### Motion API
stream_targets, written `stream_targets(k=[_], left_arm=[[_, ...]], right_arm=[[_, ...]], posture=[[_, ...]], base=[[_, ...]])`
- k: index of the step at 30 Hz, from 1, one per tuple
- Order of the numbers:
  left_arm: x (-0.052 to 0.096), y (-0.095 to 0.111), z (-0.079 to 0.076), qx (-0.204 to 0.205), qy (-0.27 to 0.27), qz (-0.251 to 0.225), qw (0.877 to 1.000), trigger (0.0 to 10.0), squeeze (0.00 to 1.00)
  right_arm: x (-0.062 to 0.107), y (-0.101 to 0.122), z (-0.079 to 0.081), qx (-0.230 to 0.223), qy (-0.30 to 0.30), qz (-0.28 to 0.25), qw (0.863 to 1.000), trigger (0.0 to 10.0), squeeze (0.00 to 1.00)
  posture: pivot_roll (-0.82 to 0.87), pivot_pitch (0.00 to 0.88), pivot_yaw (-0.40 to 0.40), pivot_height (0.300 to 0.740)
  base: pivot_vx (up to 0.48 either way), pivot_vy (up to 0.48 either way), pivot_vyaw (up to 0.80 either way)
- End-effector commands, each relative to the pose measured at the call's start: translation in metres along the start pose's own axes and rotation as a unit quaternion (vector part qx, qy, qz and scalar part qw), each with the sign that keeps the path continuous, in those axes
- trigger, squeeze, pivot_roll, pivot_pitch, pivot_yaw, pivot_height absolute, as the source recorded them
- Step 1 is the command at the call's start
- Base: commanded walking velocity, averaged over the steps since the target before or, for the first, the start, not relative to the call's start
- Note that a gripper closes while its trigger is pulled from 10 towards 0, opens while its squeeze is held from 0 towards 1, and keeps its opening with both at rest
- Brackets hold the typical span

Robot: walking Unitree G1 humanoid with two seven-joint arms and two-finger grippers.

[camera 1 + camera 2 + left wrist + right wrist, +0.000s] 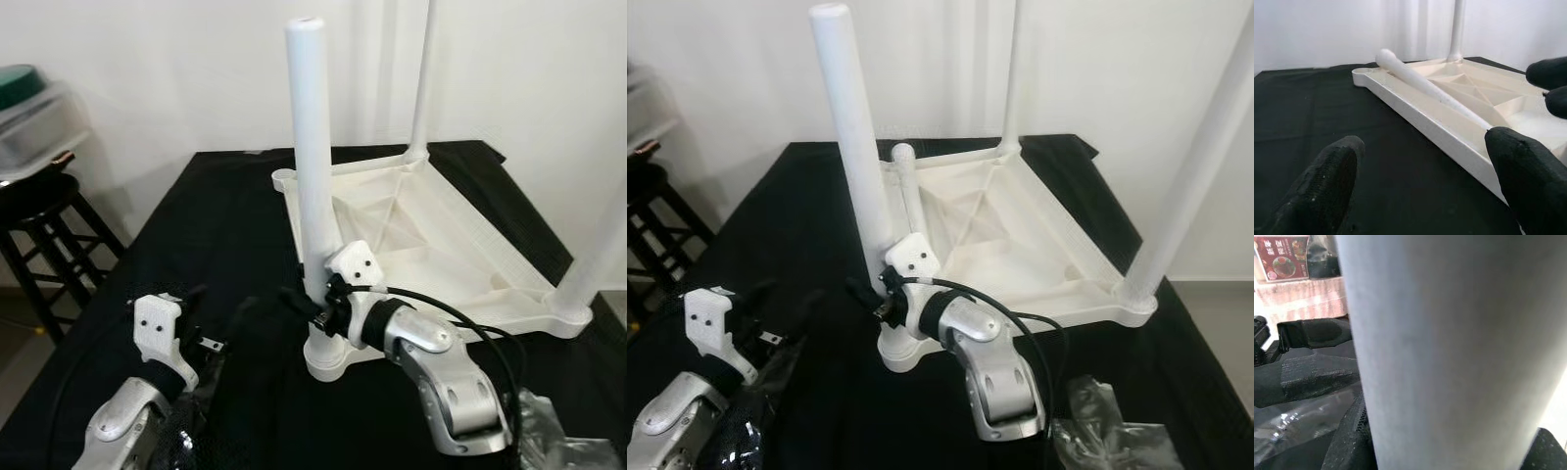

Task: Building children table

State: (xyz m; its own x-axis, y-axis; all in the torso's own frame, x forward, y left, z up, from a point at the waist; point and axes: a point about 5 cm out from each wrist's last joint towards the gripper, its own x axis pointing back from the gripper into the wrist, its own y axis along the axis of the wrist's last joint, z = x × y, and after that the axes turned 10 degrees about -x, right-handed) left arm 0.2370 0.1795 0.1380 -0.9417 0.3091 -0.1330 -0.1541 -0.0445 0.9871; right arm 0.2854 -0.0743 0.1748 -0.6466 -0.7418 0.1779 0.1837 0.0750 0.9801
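Lying upside down on the black-covered bench (196, 225), the white children's tabletop (441, 245) has three legs standing upright in its corner sockets. The right pincer (312, 299) is clenched on the nearest leg (315, 157) low down, just above its socket; in the right wrist view that leg (1449, 347) fills the space between the black fingers (1349, 440). A fourth, loose leg (909, 186) lies slanting inside the tabletop, its rounded end near the far left corner socket (1362, 73). The left pincer (1420, 186) is released, its fingers (1322, 186) spread wide and low over the cloth, just beside the tabletop's left edge and touching nothing. A black stool (44, 211) stands left of the bench, and crumpled clear plastic (1107, 421) lies on the cloth at the near right.
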Motion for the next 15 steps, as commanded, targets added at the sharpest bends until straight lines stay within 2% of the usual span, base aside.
stream_targets(k=[1, 2, 3, 5, 7, 10, 11, 14, 15], left_arm=[[0.000, -0.003, 0.002, 0.002, 0.003, 0.004, 1.000, 10.0, 0.00], [-0.001, -0.003, 0.002, 0.003, 0.007, 0.003, 1.000, 10.0, 0.00], [-0.001, -0.003, 0.002, 0.004, 0.010, 0.002, 1.000, 10.0, 0.00], [-0.001, -0.003, 0.002, 0.004, 0.010, 0.002, 1.000, 10.0, 0.00], [-0.003, -0.004, 0.001, 0.005, 0.009, 0.002, 1.000, 10.0, 0.00], [-0.004, -0.005, 0.000, 0.005, 0.007, 0.001, 1.000, 10.0, 0.00], [-0.004, -0.005, -0.001, 0.006, 0.006, 0.001, 1.000, 10.0, 0.00], [-0.004, -0.005, -0.001, 0.006, 0.006, 0.001, 1.000, 10.0, 0.00], [-0.004, -0.005, -0.002, 0.006, 0.006, 0.001, 1.000, 10.0, 0.00]], right_arm=[[0.005, -0.033, -0.019, -0.031, -0.057, 0.093, 0.994, 10.0, 0.00], [0.001, -0.024, -0.023, -0.041, -0.037, 0.083, 0.995, 10.0, 0.00], [-0.004, -0.009, -0.022, -0.060, 0.002, 0.055, 0.997, 10.0, 1.00], [-0.004, -0.009, -0.022, -0.060, 0.002, 0.055, 0.997, 10.0, 1.00], [-0.007, 0.017, -0.027, -0.051, 0.104, 0.010, 0.993, 10.0, 1.00], [-0.005, 0.027, -0.035, -0.001, 0.189, -0.001, 0.982, 10.0, 1.00], [-0.004, 0.025, -0.039, 0.009, 0.216, 0.010, 0.976, 10.0, 0.18], [-0.003, 0.024, -0.042, 0.015, 0.235, 0.017, 0.972, 10.0, 0.18], [-0.004, 0.026, -0.046, 0.004, 0.257, 0.017, 0.966, 10.0, 0.00]], posture=[[-0.08, 0.055, 0.038, 0.740], [-0.08, 0.046, 0.039, 0.740], [-0.07, 0.043, 0.037, 0.740], [-0.07, 0.043, 0.037, 0.740], [-0.07, 0.034, 0.033, 0.740], [-0.07, 0.031, 0.033, 0.740], [-0.06, 0.025, 0.023, 0.740], [-0.06, 0.025, 0.023, 0.740], [-0.05, 0.028, 0.019, 0.740]], base=[[0.000, 0.000, 0.00], [0.000, 0.000, 0.00], [0.000, 0.000, 0.00], [0.000, 0.000, 0.00], [0.000, 0.000, 0.00], [0.000, 0.000, 0.00], [0.000, 0.000, 0.00], [0.000, 0.000, 0.00], [0.000, 0.000, 0.00]])
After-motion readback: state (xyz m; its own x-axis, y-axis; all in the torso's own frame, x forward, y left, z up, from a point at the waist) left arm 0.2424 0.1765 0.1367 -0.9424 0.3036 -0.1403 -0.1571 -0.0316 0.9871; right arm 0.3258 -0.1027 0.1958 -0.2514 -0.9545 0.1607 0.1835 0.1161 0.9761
